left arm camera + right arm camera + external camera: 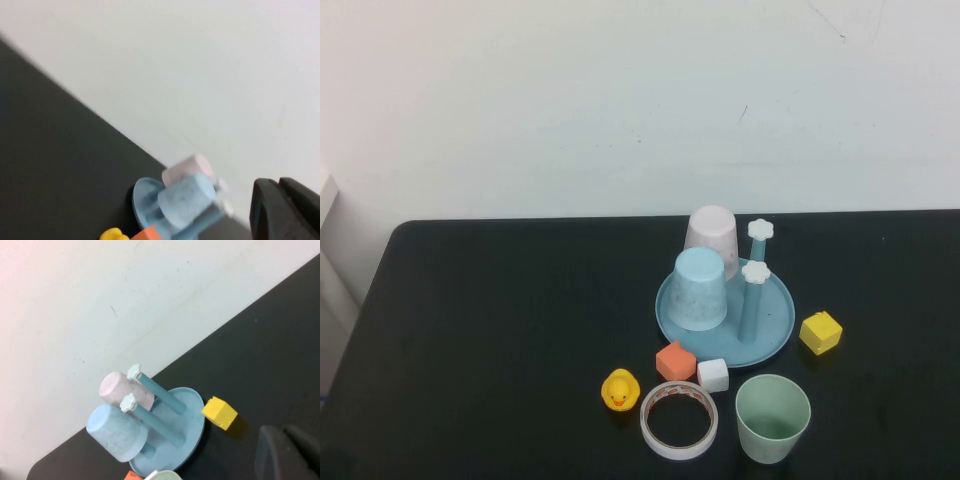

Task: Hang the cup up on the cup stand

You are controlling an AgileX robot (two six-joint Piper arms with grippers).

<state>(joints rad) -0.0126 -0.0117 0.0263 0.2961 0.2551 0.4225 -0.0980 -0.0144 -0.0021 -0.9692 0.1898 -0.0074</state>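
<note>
The cup [772,417], pale mint green, stands upright with its mouth up near the table's front edge, in front of the cup stand [775,325]. The stand's round blue tray carries an upside-down light blue cup [700,288] and a pale pink-white cup [711,240]. Two pegs with white flower caps [756,272] are bare. The stand also shows in the left wrist view [142,200] and the right wrist view [192,425]. Neither arm shows in the high view. My left gripper [277,182] and right gripper [282,429] hang above the table, shut and empty, away from the cup.
A yellow cube [820,332] lies right of the stand. An orange block [675,361], a white cube [713,375], a yellow duck [620,390] and a tape roll [678,419] lie left of the cup. A white wall rises behind the black table [500,330].
</note>
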